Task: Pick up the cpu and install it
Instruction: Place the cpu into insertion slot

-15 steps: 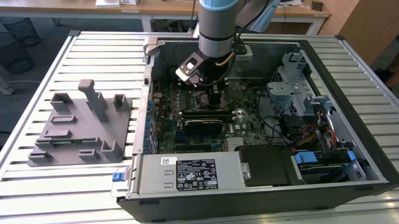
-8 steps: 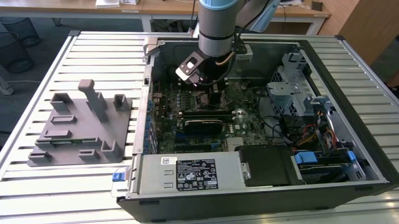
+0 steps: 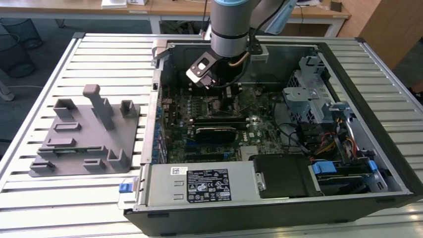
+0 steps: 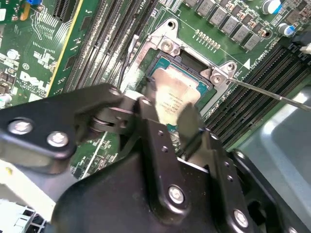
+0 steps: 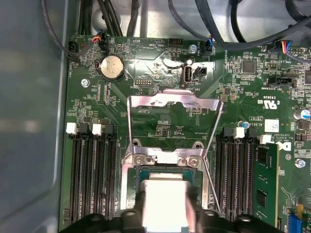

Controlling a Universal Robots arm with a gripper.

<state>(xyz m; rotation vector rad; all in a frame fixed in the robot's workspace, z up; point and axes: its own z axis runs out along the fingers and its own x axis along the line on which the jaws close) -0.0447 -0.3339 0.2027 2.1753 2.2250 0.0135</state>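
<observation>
cpu (image 4: 177, 92): pale silvery square chip, lying just below the two dark fingers of the hand (image 4: 167, 111). It sits at the open socket (image 4: 192, 60) directly beneath the hand; whether it is seated cannot be told. The metal frame (image 5: 172, 102) stands hinged up just beyond the fingertips, on the green motherboard (image 5: 160, 73).
</observation>
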